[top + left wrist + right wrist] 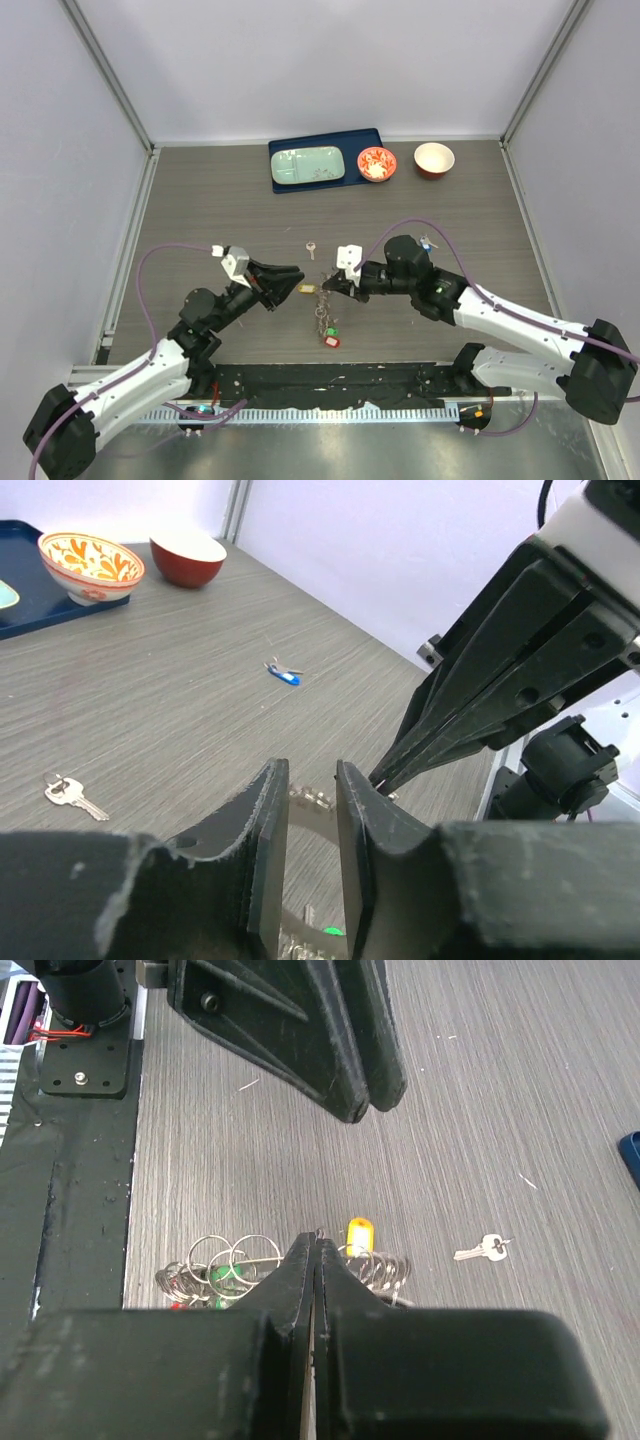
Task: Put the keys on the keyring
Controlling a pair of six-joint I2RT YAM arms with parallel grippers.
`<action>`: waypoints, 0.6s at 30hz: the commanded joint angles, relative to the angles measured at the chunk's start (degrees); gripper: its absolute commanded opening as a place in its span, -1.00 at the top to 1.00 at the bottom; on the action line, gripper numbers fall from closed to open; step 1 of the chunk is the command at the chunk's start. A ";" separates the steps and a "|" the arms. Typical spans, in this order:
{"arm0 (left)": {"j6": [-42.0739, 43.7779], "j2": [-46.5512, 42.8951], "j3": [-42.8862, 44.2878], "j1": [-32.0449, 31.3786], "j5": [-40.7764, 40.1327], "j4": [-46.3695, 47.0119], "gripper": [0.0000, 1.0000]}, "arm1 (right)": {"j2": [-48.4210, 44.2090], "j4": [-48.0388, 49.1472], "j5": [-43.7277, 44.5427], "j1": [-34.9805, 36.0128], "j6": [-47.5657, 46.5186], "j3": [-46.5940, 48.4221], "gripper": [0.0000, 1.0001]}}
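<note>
Two grippers tip to tip over a bunch of keys, near the middle of the table [200, 200].

The left gripper [298, 272] has its fingers [268, 845] a narrow slot apart with nothing between them. The right gripper [326, 291] has its fingers [300, 1270] pressed together, tips down among the wire rings; whether a ring is pinched there cannot be told. A yellow-headed key [307, 289] lies between the two tips, beside the bunch of rings and keys [325, 322], which ends in a red-headed key [331, 341]. A loose silver key [311, 249] lies just on the far side, and a blue-headed key [428, 241] lies to the right, beside the right arm. At the far edge a navy tray [360, 140] holds a green plate [308, 166] and a patterned bowl [377, 164], with a red bowl [434, 159] on the table to its right.
</note>
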 commanded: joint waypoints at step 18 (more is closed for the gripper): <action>20.17 17.95 -1.95 0.23 17.41 20.63 -0.12 | 6.22 -24.34 -2.47 0.26 -8.89 19.54 0.99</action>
